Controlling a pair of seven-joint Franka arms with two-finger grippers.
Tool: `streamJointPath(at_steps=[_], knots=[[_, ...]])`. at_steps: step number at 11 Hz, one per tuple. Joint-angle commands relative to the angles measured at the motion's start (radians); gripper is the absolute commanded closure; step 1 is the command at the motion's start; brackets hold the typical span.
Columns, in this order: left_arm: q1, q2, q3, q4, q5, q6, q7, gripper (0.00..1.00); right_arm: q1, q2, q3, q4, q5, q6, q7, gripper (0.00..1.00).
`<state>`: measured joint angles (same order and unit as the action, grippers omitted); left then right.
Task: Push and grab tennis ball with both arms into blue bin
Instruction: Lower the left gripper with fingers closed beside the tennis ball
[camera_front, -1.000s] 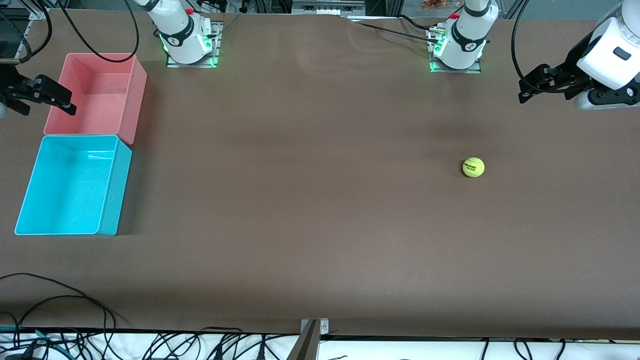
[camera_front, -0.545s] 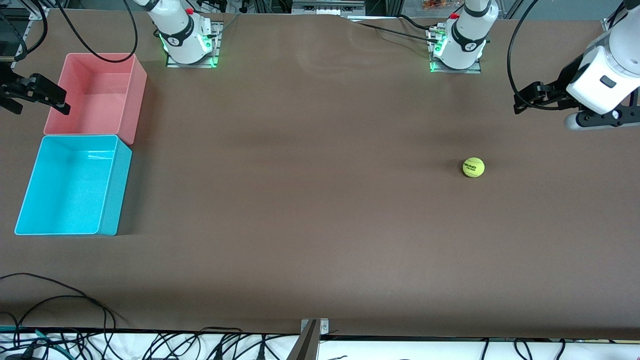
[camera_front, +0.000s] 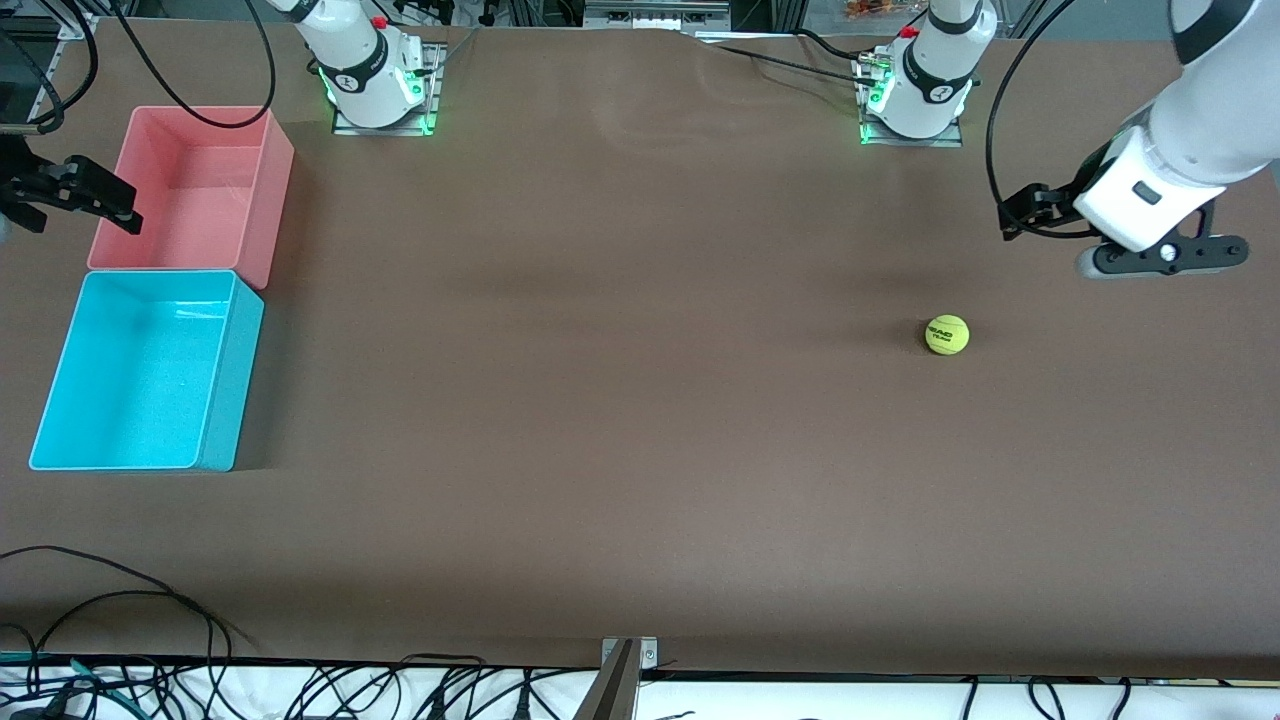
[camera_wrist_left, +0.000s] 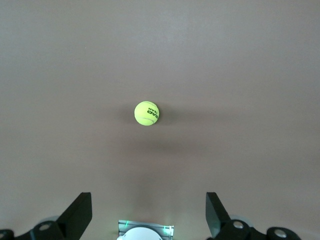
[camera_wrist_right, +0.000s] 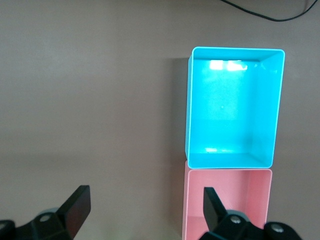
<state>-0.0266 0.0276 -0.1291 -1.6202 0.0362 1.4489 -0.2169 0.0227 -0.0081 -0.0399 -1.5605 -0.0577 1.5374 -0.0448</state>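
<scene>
A: What has changed over the last second?

B: The left gripper has swung in from the table's edge toward the small fuzzy yellow-green tennis ball, and now hangs above the brown table near it, jaws spread wide and empty.

A: And the ball?

B: It hasn't moved. It sits alone toward the left arm's end, well apart from the rectangular cyan-blue plastic bin.

A: The right gripper?

B: Spread wide too, empty, hovering beside the pink plastic bin, having drifted slightly.

A: Meaning?

B: I'd say the push hasn't begun; the left arm is only lining up, and the ball has the whole table to cross.
</scene>
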Motion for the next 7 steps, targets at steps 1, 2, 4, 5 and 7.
streamJointPath(at_steps=[1, 2, 4, 5, 7], knots=[[0.033, -0.057, 0.002, -0.145, 0.022, 0.097, 0.02, 0.0, -0.006, -0.001, 0.009, 0.02, -0.008, -0.033, -0.01, 0.0], [0.063, -0.058, 0.003, -0.161, 0.018, 0.117, 0.054, 0.0, -0.004, -0.003, 0.009, 0.02, -0.008, -0.033, -0.015, 0.0], [0.065, -0.069, 0.015, -0.234, 0.021, 0.157, 0.122, 0.02, -0.006, -0.003, 0.008, 0.02, -0.008, -0.055, -0.014, 0.0], [0.065, -0.077, 0.034, -0.256, 0.018, 0.178, 0.132, 0.02, -0.006, -0.003, 0.008, 0.02, -0.008, -0.056, -0.012, 0.0], [0.065, -0.086, 0.051, -0.337, 0.016, 0.291, 0.136, 0.01, -0.006, -0.003, 0.006, 0.02, -0.008, -0.057, -0.014, 0.0]])
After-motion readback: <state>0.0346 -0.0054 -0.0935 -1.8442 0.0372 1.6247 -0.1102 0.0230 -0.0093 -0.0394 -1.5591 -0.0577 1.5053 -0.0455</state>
